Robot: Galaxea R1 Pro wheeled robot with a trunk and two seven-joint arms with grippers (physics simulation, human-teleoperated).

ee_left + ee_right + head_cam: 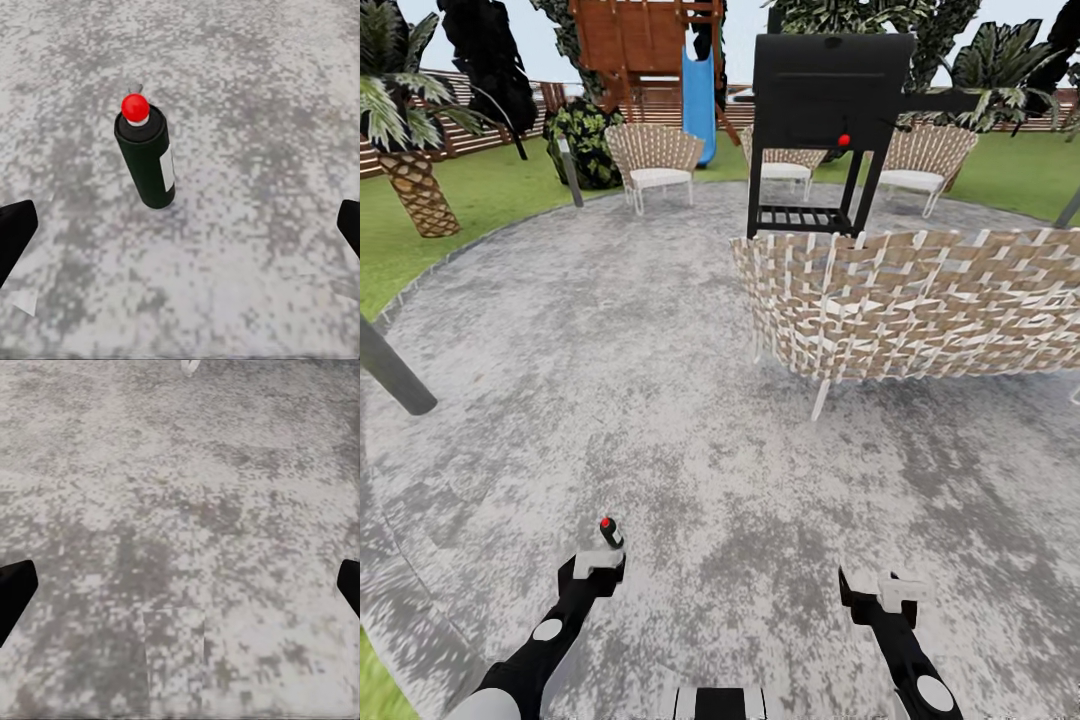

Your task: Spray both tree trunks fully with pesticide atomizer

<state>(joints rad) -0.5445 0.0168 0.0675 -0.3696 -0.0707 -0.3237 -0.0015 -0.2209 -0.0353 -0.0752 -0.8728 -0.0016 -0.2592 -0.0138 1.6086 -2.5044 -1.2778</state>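
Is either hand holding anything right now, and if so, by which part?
Nothing is held. Both hands are open; the dark green atomizer bottle with red nozzle stands on the grey paving, ahead of the left hand.

The atomizer [147,162] was dark green with a white label and a red cap. The paving [610,380] was mottled grey and white. The woven chair [920,305] was tan and white, the grill [828,95] black, the slide [699,95] blue.

Black arms [555,625], white wrist blocks [597,560]
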